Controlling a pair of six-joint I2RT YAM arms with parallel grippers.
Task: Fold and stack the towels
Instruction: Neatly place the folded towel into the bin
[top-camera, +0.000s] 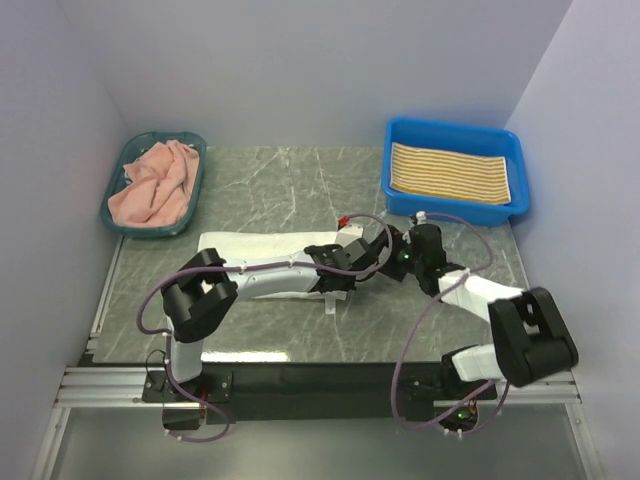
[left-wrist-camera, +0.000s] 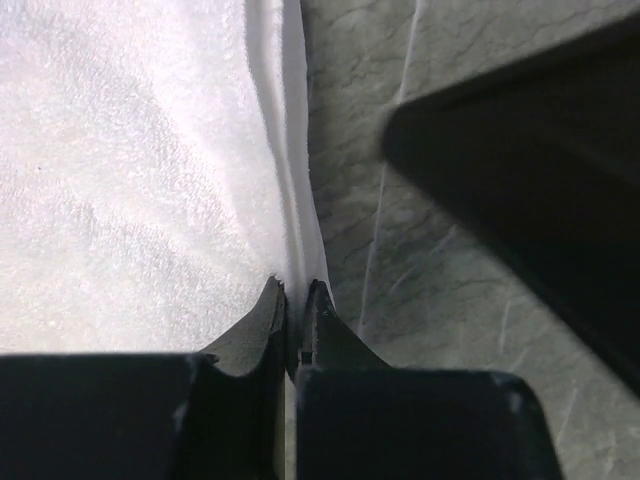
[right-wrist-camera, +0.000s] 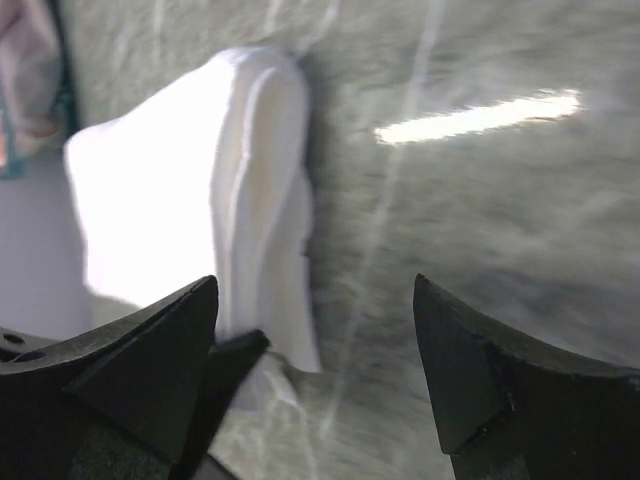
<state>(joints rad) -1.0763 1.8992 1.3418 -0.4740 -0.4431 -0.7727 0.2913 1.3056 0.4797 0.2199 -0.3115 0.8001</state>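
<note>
A plain white towel (top-camera: 250, 247) lies flat on the middle of the table under my left arm. My left gripper (top-camera: 347, 263) is at its right edge, and the left wrist view shows the left gripper (left-wrist-camera: 296, 292) shut on the white towel's (left-wrist-camera: 130, 180) folded edge. Just right of it, my right gripper (top-camera: 386, 249) faces that edge. In the right wrist view the right gripper (right-wrist-camera: 312, 300) is open beside the white towel (right-wrist-camera: 190, 190), touching nothing. A salmon pink towel (top-camera: 155, 183) lies crumpled in a teal basket. A folded yellow-and-white striped towel (top-camera: 450, 172) lies in a blue bin.
The teal basket (top-camera: 113, 212) stands at the back left, the blue bin (top-camera: 400, 135) at the back right. Grey marble table (top-camera: 285, 180) shows between them. Both arms meet over the table's middle, cables looping around them. Walls close in left, right and back.
</note>
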